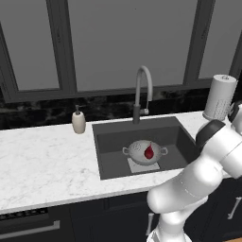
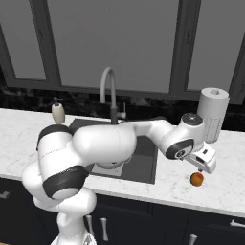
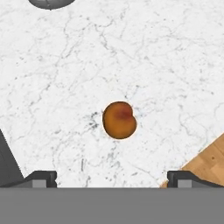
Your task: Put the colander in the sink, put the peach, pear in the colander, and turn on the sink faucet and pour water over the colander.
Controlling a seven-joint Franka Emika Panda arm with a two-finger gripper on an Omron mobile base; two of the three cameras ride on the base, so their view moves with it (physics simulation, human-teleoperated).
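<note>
**Pear's in, peach still out on the desk**

The colander point(image 1: 144, 151) sits in the sink point(image 1: 109, 152) with the pear point(image 1: 149, 151) inside it. The peach point(image 3: 119, 120) lies on the marble desk point(image 3: 65, 78) right of the sink, near the front edge. The end effector point(image 3: 112, 177) hovers above it, wide open, holding nothing.

My two base cameras look forward and down from behind the arm, left and right, sharing the sink point(image 1: 142, 142) and faucet point(image 1: 143, 90). My hand camera looks straight down, close over the surface point(image 3: 65, 87).
</note>
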